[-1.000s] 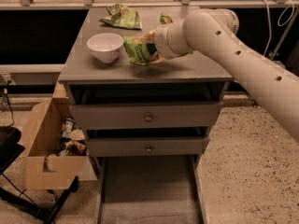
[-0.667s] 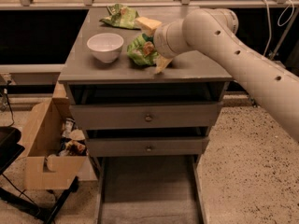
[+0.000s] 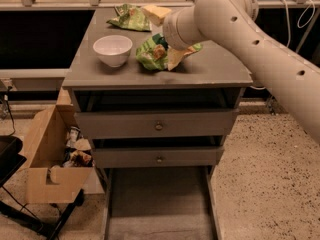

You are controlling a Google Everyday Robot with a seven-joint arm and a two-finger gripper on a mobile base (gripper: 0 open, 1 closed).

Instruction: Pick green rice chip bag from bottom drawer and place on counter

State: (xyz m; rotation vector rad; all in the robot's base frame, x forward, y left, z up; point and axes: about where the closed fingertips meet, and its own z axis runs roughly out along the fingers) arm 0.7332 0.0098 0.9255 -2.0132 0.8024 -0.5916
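the green rice chip bag [image 3: 151, 54] has come down onto the counter [image 3: 220, 69], at 3 o'clock of the white bowl [image 3: 113, 49]. the gripper [image 3: 174, 56] is rising off the bag's 12 o'clock edge; it has let go. placing looks nearly done.

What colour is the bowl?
The bowl is white, camera view; the gripper is at the green rice chip bag beside it.
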